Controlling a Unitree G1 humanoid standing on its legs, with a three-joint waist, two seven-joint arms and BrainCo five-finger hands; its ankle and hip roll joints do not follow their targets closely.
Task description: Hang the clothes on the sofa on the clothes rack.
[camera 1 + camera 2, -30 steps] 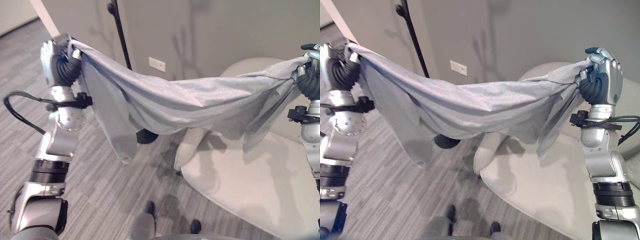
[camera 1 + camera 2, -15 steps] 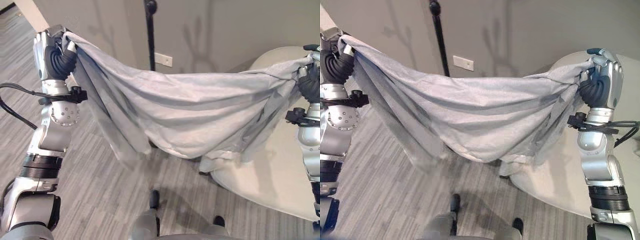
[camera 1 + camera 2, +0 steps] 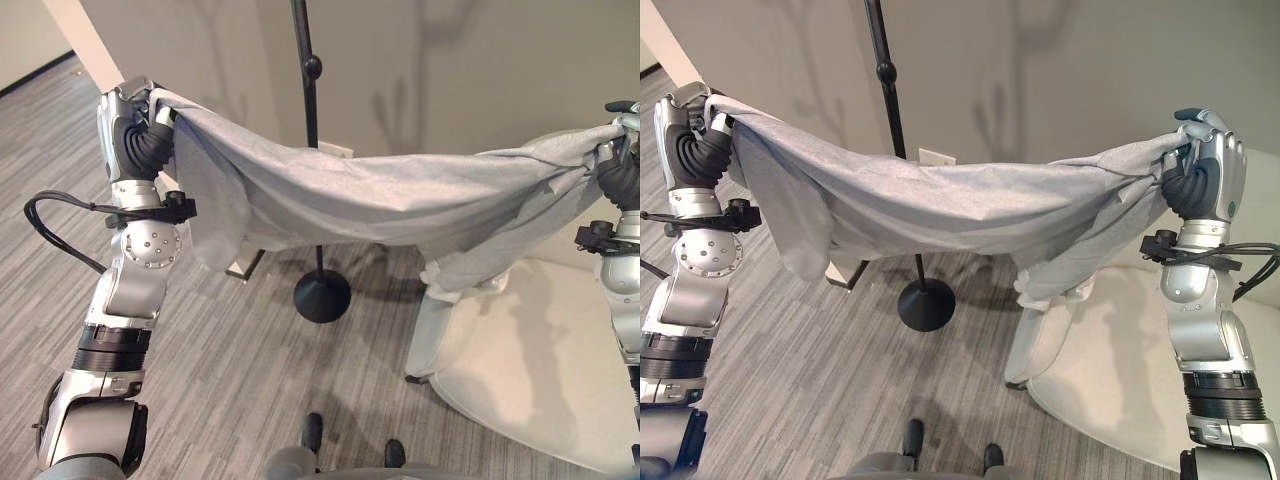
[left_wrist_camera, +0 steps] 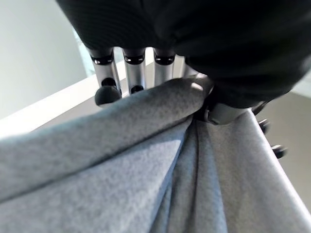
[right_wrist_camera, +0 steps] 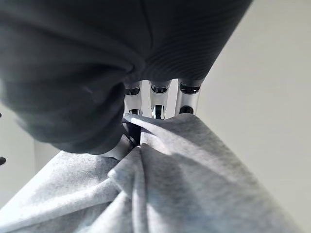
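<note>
Holding the pale grey fabric garment (image 3: 970, 210) stretched between both hands, chest-high, clear of the floor. Our left hand (image 3: 135, 125) has its fingers (image 4: 107, 80) curled over one bunched edge, thumb pinching underneath. Our right hand (image 3: 1205, 175) is clamped on the opposite edge the same way, fingers (image 5: 158, 99) wrapped over a fold. The wide grip keeps the cloth spread and lets us see its shape; the middle sags in a shallow curve, with loose ends hanging below each hand.

The black metal clothes rack with a thin pole and round base (image 3: 320, 292) stands just behind the garment, between our hands. The cream rounded sofa (image 3: 1120, 385) sits to our right, and the garment is fully off it. We can't see any hooks, so we judge the next step is lifting the cloth toward the pole's upper part. Risk: the sagging middle could snag on the pole.
</note>
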